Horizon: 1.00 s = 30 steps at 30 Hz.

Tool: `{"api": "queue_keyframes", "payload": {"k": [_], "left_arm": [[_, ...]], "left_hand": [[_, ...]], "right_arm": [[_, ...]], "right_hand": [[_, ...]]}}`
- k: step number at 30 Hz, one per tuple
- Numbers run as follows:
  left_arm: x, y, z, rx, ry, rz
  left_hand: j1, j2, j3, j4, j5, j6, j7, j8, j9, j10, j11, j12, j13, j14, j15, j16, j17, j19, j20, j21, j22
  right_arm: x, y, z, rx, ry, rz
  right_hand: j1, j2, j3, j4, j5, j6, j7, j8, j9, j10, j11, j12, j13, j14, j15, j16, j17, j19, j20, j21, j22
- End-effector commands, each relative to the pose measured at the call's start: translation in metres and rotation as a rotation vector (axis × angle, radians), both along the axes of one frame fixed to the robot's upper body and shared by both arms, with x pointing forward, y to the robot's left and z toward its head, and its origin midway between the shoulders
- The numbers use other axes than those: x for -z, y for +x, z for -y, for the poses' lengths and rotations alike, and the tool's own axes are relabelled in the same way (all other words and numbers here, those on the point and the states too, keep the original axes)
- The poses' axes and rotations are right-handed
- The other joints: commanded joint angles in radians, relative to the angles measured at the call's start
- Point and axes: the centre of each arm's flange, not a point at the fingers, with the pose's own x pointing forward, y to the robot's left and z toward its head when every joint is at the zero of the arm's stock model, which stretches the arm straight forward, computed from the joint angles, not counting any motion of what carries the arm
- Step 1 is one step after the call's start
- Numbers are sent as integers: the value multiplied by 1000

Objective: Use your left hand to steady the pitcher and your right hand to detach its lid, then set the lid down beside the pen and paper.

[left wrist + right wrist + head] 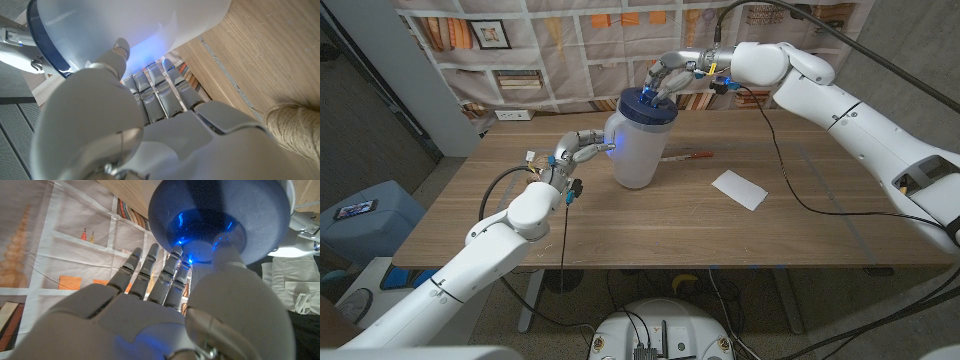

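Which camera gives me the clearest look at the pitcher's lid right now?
The right wrist view: the blue lid is seen close up and face-on, with the right hand's fingers at the grip in its middle. The head view shows the lid small, partly under that hand. The left wrist view catches just an edge of the rim.

The head view looks down across the table [650,230] from above, pitcher [638,140] toward 12 o'clock, while both wrist views sit close behind their hands, sharing that pitcher [150,30] and its lid [220,215].
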Motion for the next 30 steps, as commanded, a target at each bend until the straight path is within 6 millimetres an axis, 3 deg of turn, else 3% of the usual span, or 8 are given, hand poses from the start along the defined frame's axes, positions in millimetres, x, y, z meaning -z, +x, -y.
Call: {"api": "queue_keyframes", "payload": {"k": [1, 30], "left_arm": [[3, 0, 1, -4, -9, -3], [10, 3, 1, -5, -25, -14]], "left_hand": [[3, 18, 5, 0, 8, 28, 22, 5, 3, 2, -3, 2, 5, 10, -93, 5, 6, 6, -149, 0, 2], [3, 20, 3, 1, 8, 25, 21, 4, 4, 2, -1, 2, 5, 8, -92, 3, 6, 7, -148, 1, 2]], "right_arm": [[-5, -5, 3, -13, 7, 5], [-12, -13, 6, -46, 28, -38]], "right_hand": [[0, 110, -2, -5, 7, 72, -43, 22, 2, 35, -28, 0, 3, 6, -143, 4, 1, 6, -2, 2, 3], [-2, 110, -6, -8, 8, 66, -43, 18, -2, 39, -27, -6, 4, 7, -142, 2, 0, 7, 6, 2, 3]]}}
